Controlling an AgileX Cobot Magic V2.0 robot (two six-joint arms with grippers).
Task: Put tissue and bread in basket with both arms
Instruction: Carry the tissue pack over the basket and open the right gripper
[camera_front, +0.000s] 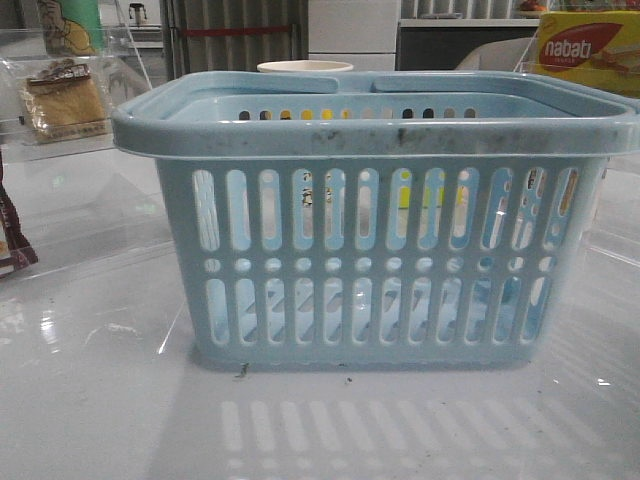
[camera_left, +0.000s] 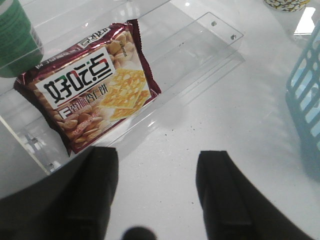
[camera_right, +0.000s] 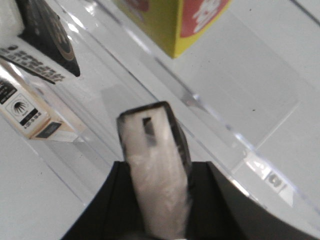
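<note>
The light-blue basket stands in the middle of the front view, and its slotted wall shows in the left wrist view. The bread, a tan slice in clear wrap, lies on a clear shelf at the far left. My right gripper is shut on the tissue, a small pack with a pale face and dark edges, and holds it above a clear shelf. My left gripper is open and empty over the white table, near a dark brown-red packet. Neither gripper shows in the front view.
The dark brown-red biscuit packet lies on a clear acrylic stand beside a green can. The yellow-and-red nabati box stands at the far right, also in the right wrist view. Other packs lie on the shelf. A white cup stands behind the basket.
</note>
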